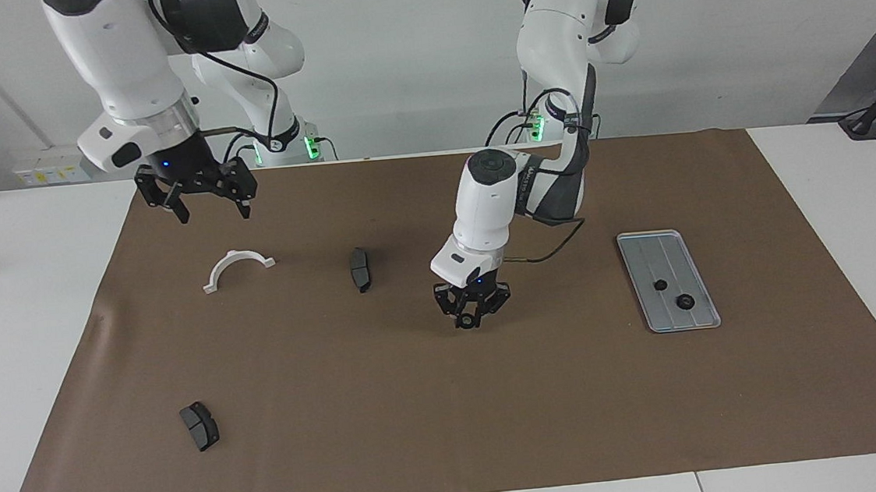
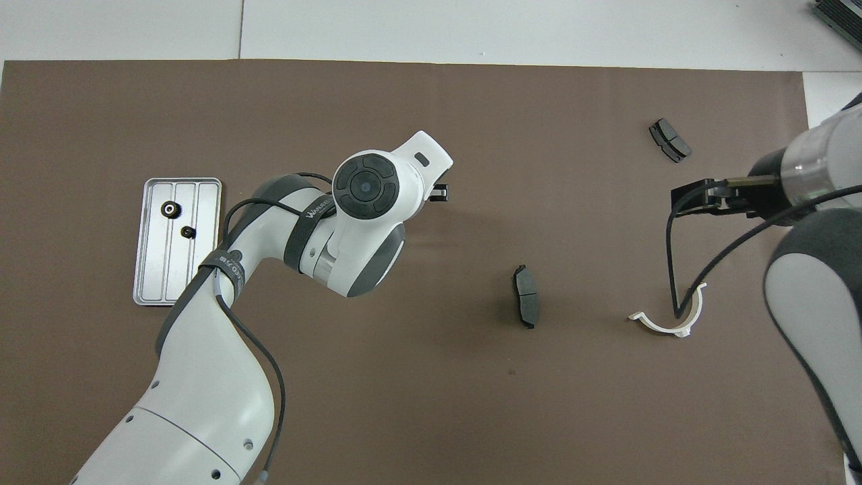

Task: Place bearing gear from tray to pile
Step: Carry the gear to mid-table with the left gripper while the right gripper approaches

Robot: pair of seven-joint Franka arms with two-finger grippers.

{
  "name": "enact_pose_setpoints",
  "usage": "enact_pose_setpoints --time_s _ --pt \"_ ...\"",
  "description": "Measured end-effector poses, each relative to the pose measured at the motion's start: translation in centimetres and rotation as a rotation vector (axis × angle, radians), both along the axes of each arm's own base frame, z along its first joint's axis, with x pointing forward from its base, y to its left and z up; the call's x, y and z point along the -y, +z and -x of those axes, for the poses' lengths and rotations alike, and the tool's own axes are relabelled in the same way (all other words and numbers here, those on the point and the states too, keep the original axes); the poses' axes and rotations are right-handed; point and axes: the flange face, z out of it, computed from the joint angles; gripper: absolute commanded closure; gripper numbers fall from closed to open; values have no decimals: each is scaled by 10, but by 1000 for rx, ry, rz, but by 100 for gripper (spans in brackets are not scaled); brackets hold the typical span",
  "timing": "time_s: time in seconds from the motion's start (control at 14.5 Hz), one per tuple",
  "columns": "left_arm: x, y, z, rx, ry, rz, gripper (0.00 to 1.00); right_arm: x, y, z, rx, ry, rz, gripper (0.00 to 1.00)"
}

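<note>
Going from the right arm's end of the desk (image 1: 38, 324) toward the left arm's end, as the facing view runs: the right hand (image 1: 204, 202) hangs with its fingers spread wide and nothing in them, high over the brown mat (image 1: 450, 401), between the white bracket (image 1: 237, 268) and the brake pad farthest from the robots. This arm is moving in over the mat.

The pile comes next: the bracket, one brake pad (image 1: 360, 269) beside it toward the middle of the mat, and a second pad (image 1: 200, 426) well apart, farther from the robots. No gear lies among these parts yet.

Around the middle of the mat, the left hand (image 1: 468, 315) is low over bare mat, between the first pad and the tray (image 1: 694, 320). Its fingers are nearly closed on a small dark round part (image 1: 465, 321) at their tips, which I take to be a gear. In the overhead view the arm's own wrist hides the hand.

At the left arm's end, the tray holds two small dark gears (image 1: 661, 285), the other (image 1: 685, 302) a little farther from the robots.

As I judge it, one gear is lifted out and low over the mat, so the pickup is done and the carry is nearly done. Left to do: set it down here on the middle of the mat and let go. The two gears in the tray may need the same trip.
</note>
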Motion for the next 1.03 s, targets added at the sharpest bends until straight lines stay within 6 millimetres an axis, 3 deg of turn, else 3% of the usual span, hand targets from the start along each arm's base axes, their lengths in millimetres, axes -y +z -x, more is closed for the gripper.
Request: enact_pose_setpoints --time_s 0.21,0.28,0.34,0.41,0.55,0.83,1.03 --pt "2 -3 -5 26 25 56 100 -37 -52 -27 1 6 -3 0" --pt "2 -9 -6 22 29 58 88 -45 -64 -33 7 7 -4 0" --pt "3 -19 -6 16 33 58 39 -50 -75 -40 20 7 -6 0" --pt "4 -27 -9 15 38 64 0 -54 -85 -46 34 8 -8 0" --pt "6 -27 -19 34 49 82 0 -57 -103 -58 58 9 -11 0" --pt "-2 6 -35 76 70 103 0 -73 -131 -69 86 -7 -21 0" --pt "-34 31 -41 21 101 62 0 -93 -144 -77 126 -19 -58 0"
